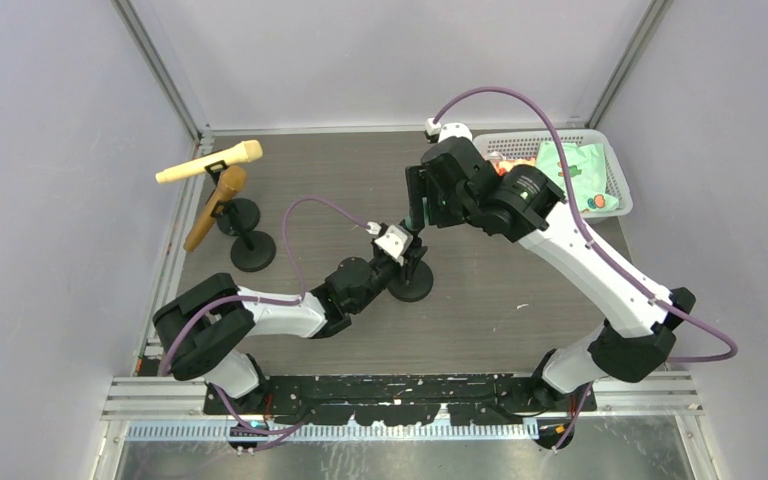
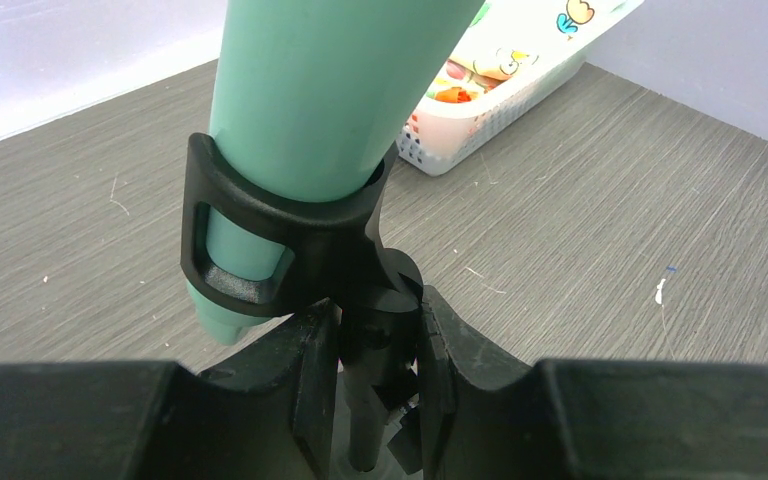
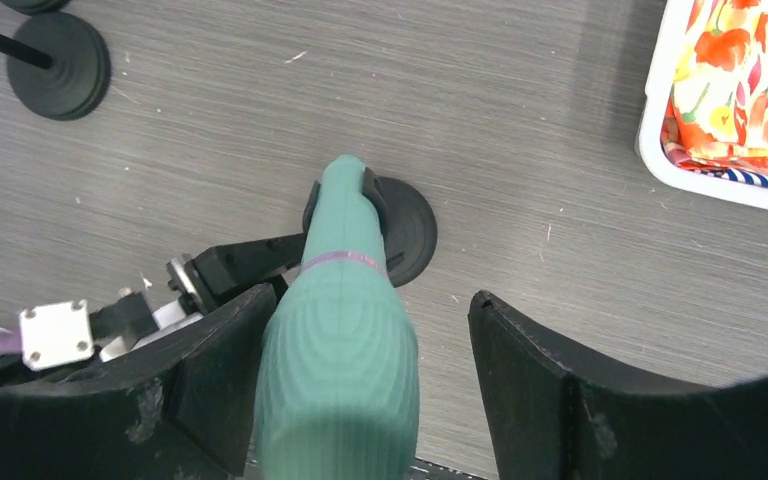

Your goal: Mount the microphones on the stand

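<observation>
The mint-green plastic microphone sits in the black clip stand, whose stem the left jaws grip. The right jaws stand open around the microphone. The cream-yellow microphone and golden-brown microphone already look mounted.

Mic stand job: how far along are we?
Done: cream-yellow microphone and golden-brown microphone look mounted on their stands. In hand: mint-green microphone sits in the third stand's clip, left claw shut on the stem below, right claw open around the mic. Left: confirm seating, release.
</observation>
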`<state>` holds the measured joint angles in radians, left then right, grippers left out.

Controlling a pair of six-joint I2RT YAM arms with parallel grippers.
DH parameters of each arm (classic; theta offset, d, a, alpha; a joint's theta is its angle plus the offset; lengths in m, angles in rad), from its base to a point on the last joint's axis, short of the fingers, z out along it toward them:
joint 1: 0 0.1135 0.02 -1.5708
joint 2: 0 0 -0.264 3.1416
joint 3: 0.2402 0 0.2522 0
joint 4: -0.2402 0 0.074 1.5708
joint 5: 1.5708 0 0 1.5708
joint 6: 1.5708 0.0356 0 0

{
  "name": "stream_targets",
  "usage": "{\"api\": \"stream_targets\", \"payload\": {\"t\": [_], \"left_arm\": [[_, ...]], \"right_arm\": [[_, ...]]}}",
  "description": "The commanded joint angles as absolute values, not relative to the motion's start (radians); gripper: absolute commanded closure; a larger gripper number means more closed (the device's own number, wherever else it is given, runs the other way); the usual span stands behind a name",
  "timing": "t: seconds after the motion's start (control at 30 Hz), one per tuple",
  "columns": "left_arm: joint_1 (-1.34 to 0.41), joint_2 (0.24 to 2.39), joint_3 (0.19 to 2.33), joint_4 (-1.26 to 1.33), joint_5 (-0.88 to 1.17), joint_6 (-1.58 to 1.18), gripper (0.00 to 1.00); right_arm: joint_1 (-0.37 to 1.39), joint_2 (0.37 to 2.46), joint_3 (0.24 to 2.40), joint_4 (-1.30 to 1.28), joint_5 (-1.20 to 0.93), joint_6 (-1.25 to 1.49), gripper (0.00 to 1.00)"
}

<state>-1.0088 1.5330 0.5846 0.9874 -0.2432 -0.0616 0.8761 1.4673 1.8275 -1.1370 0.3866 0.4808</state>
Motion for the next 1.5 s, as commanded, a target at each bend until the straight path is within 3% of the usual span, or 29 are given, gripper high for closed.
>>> {"api": "stream_targets", "payload": {"t": [0.0, 0.27, 0.47, 0.77, 0.93, 1.47], "left_arm": [[-1.023, 1.500, 0.570, 0.994, -0.240, -0.022, 1.00], [-1.033, 1.508, 0.569, 0.993, -0.239, -0.011, 1.00], [-1.037, 1.515, 0.572, 0.997, -0.242, -0.010, 1.00], [-1.047, 1.521, 0.577, 0.996, -0.245, -0.003, 1.00], [-1.057, 1.523, 0.578, 0.996, -0.249, 0.026, 1.00], [-1.069, 1.517, 0.580, 0.996, -0.262, 0.059, 1.00]], "right_arm": [[0.856, 1.500, 1.879, -1.157, 0.355, 0.462, 0.25], [0.831, 1.545, 1.919, -1.189, 0.298, 0.449, 0.27], [0.831, 1.573, 1.928, -1.229, 0.290, 0.432, 0.38], [0.831, 1.597, 1.923, -1.264, 0.314, 0.406, 0.65], [0.824, 1.627, 1.926, -1.278, 0.321, 0.391, 0.98], [0.815, 1.781, 1.927, -1.389, 0.254, 0.322, 0.99]]}}
